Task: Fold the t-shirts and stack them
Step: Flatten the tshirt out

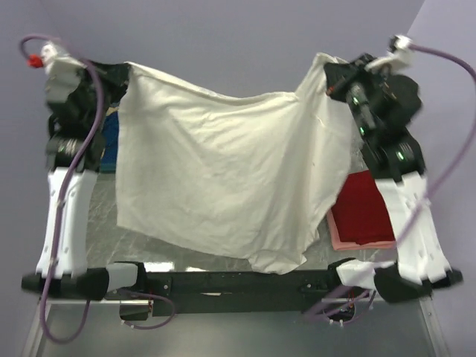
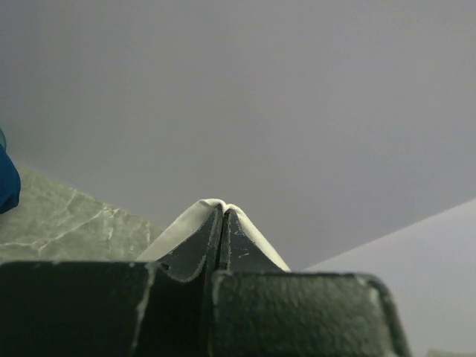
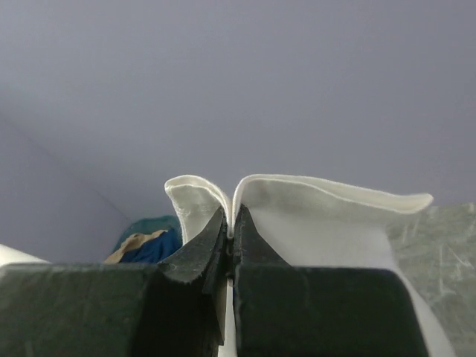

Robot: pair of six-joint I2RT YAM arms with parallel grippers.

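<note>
Left end effector [image 2: 223, 211] and right end effector [image 3: 231, 223] pinched the cream t-shirt's [image 1: 223, 171] corners.
Spreading step, probably; next it needs laying flat on the counter [image 2: 59, 216] for folding.

The big t-shirt [image 1: 223, 178] is plain cream-white, without any print. The red t-shirt [image 1: 363, 208] and the pink t-shirt [image 1: 364, 245] are both plain too. The table [image 1: 111, 238] is grey with pale marble veins; the wall [image 1: 238, 37] is flat lilac-grey.
</note>
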